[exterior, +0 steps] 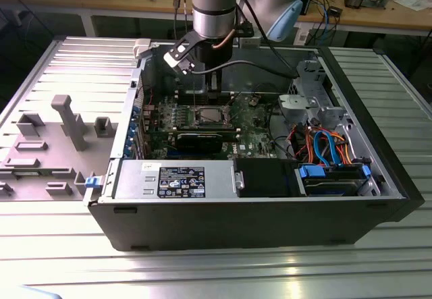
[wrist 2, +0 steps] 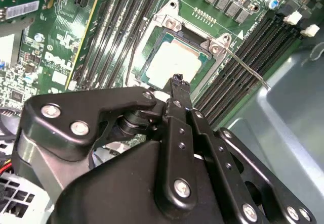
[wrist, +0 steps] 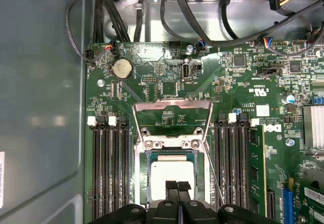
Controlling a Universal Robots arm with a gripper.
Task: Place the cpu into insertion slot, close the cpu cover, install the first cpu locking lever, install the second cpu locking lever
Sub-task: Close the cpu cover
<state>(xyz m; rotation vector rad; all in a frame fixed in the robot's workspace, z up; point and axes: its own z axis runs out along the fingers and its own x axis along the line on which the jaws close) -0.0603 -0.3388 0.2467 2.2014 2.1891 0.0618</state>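
My claw [wrist: 177,186] hangs clenched, gripping nothing I can see, just above the small square cpu with its silvery-grey metal top [wrist: 171,169]. The cpu lies flat in the square, metal-rimmed insertion slot [wrist: 146,181], so I judge the seating done. The thin silvery windowed cpu cover [wrist: 172,103] stands swung open beyond the slot, unlatched. A thin wire lever [wrist: 215,181] slants beside the slot, and long black memory slots [wrist: 104,173] crowd both flanks.

cpu [wrist: 172,176] sits in insertion slot [wrist: 148,181] w/ cpu cover [wrist: 172,103] open
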